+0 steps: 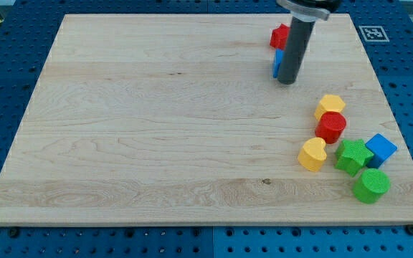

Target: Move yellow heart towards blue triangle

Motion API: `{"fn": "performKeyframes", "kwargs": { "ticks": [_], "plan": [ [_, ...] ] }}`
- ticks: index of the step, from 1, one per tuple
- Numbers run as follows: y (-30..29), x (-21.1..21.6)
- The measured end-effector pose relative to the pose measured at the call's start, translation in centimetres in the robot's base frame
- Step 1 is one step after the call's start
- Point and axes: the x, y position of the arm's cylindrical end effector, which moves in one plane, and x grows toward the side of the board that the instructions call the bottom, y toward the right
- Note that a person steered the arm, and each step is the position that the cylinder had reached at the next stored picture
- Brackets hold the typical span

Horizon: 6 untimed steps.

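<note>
My tip (287, 81) sits near the table's (156, 107) top-right corner, against a blue block (277, 63), far from the yellow plastic heart (312, 154); no fingers here, nothing held. Approaching carelessly risks scattering the red cylinder (330, 127).

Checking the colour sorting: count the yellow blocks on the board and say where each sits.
2. The yellow hexagon lies at the view's right, just above the red cylinder; the yellow heart lies below-left of that cylinder. My tip stands further up; the rod might hide others.

Bright, even overhead light and sharp focus. The wooden board (156, 122) shows soft, short shadows and no glare.
</note>
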Motion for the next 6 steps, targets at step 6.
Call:
{"fn": "performKeyframes", "kwargs": {
  "ticks": [6],
  "plan": [
    [-1.3, 8.7]
  ]
}}
